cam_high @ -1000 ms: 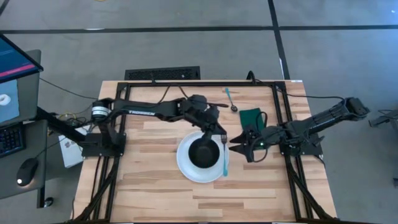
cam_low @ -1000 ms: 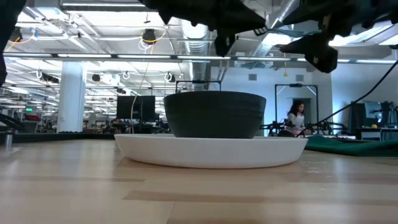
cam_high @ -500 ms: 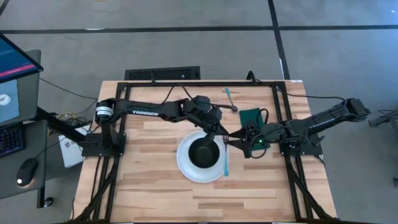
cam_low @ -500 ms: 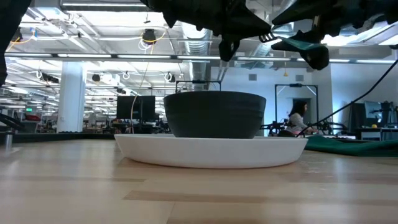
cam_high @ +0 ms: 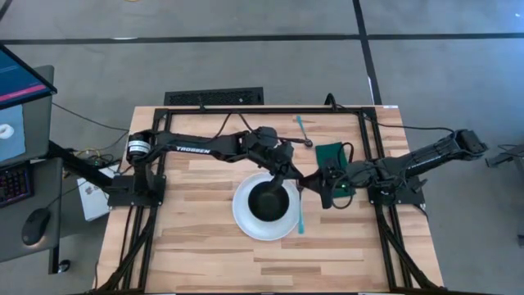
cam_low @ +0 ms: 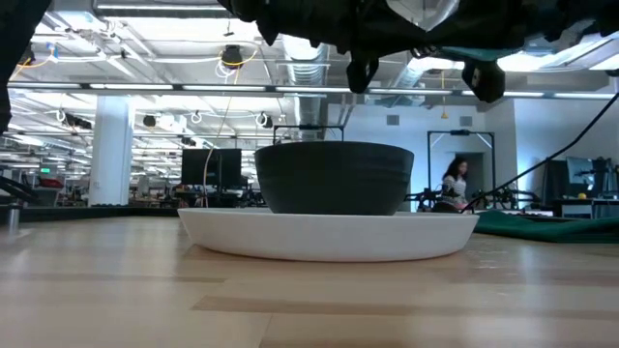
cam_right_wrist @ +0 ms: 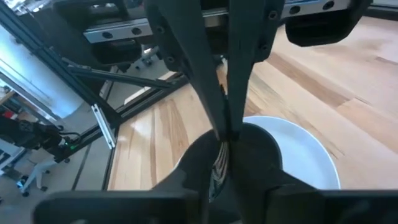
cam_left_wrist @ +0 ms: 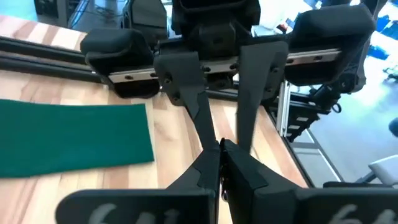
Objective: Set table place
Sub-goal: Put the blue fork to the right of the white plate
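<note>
Both jaws meet right of the round white plate: left gripper clenched and right gripper closing on the blue-handled fork, handle pointing toward frame bottom, lying beside the plate's right rim.

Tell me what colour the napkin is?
Dark green. The napkin shows best in the left wrist view.

Left gripper: arm stretched toward table centre, fingers meeting the right's.
Right gripper: reaching inward, tips touching.
</note>
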